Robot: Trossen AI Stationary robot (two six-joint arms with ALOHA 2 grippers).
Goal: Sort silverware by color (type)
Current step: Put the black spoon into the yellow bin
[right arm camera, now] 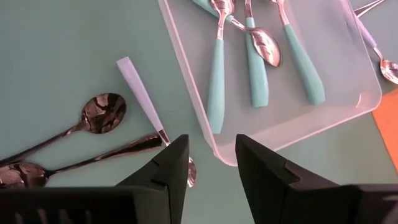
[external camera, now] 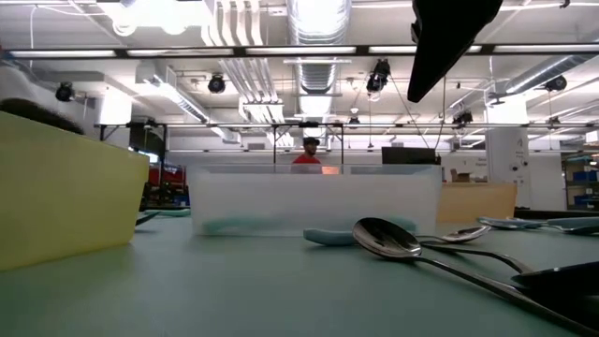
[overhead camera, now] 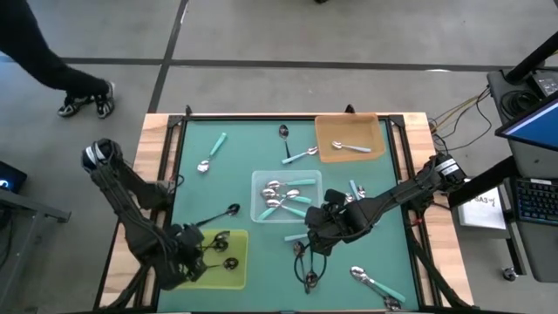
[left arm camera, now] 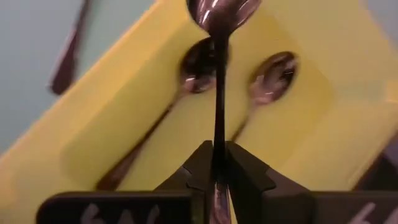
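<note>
The left gripper (left arm camera: 217, 163) is pinched shut on the thin handle of a dark spoon (left arm camera: 219, 74), which points straight away from the fingers with its shiny bowl out over the yellow tray (left arm camera: 323, 124); two more dark spoons (left arm camera: 193, 68) lie flat in that tray, side by side. The right gripper (right arm camera: 211, 158) has its fingers a little apart and holds nothing, just beside the clear plastic tray (right arm camera: 348, 106) where smooth teal-handled spoons (right arm camera: 216, 68) lie. A pale lavender-blue-handled spoon (right arm camera: 144, 99) lies slanting on the green table (right arm camera: 56, 56) by those fingers.

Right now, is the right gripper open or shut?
Open. The right gripper shows a clear gap between its fingers, nothing held, hovering beside the clear tray above a pale-handled spoon.
</note>
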